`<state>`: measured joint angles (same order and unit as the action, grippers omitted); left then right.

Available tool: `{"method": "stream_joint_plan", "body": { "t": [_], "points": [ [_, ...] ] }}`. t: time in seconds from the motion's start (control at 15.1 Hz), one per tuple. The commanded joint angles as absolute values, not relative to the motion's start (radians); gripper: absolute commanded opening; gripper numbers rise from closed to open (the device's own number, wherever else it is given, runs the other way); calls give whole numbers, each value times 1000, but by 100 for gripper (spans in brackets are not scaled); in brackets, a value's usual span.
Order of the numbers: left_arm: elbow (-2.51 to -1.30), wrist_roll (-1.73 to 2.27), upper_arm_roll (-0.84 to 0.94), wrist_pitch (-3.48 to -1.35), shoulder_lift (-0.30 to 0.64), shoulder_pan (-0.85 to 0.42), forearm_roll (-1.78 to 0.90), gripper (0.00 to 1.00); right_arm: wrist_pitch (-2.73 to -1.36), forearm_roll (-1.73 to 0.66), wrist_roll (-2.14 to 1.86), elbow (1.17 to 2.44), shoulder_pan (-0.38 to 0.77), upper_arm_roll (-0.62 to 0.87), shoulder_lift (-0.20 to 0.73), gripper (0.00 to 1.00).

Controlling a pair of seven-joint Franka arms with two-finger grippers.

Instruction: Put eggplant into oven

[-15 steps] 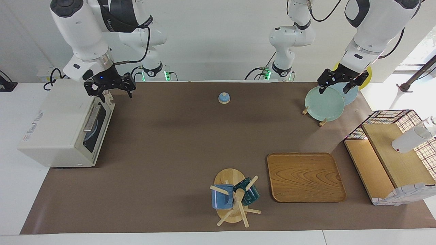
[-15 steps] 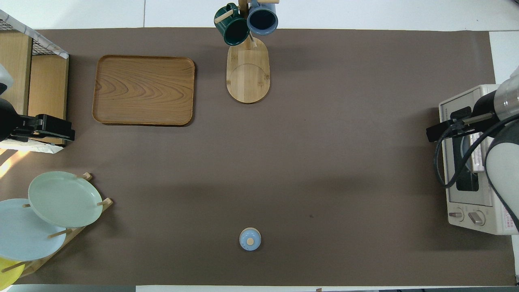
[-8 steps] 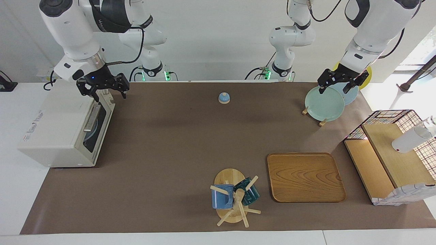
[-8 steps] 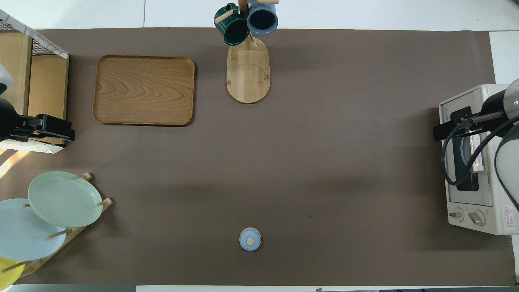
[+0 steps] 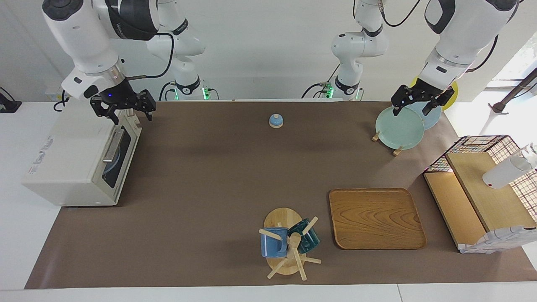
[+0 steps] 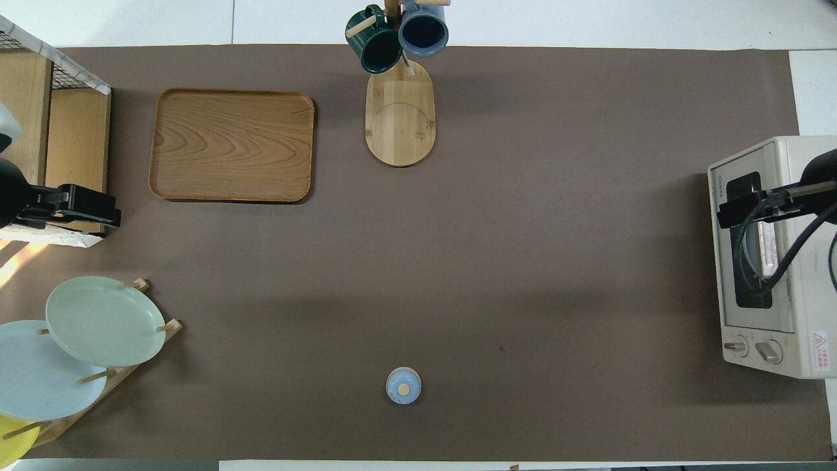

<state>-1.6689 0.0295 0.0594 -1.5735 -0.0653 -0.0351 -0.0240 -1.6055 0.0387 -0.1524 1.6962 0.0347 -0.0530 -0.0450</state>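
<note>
The cream-white oven (image 5: pixel 71 155) stands at the right arm's end of the table, its dark glass door (image 5: pixel 114 161) shut and facing the table's middle. It also shows in the overhead view (image 6: pixel 807 314). The eggplant shows in neither view. My right gripper (image 5: pixel 123 115) is open and empty, up in the air over the oven's top edge at the corner nearest the robots; in the overhead view (image 6: pixel 739 212) it is over the door. My left gripper (image 5: pixel 411 110) is open and empty, waiting over the plate rack.
A small blue bell (image 5: pixel 275 121) sits nearer to the robots at mid-table. A plate rack (image 5: pixel 398 128), a wooden tray (image 5: pixel 376 218) and a wire shelf (image 5: pixel 482 197) stand toward the left arm's end. A mug tree (image 5: pixel 287 243) stands farthest from the robots.
My right gripper has drawn back from the oven's front, moving level over the oven's top edge. The oven door stays shut. The left arm has not moved.
</note>
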Motion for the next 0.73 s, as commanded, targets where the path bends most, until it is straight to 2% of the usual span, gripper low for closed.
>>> {"method": "stream_joint_plan", "body": {
  "t": [0.0, 0.66],
  "points": [
    [-1671, 15, 55, -1563, -72, -35, -8, 100, -1589, 11, -138, 1698, 32, -48, -64, 100],
    [-1671, 15, 55, -1562, -72, -35, -8, 100, -1582, 5, -32, 1687, 2, -66, -61, 100]
  ]
}}
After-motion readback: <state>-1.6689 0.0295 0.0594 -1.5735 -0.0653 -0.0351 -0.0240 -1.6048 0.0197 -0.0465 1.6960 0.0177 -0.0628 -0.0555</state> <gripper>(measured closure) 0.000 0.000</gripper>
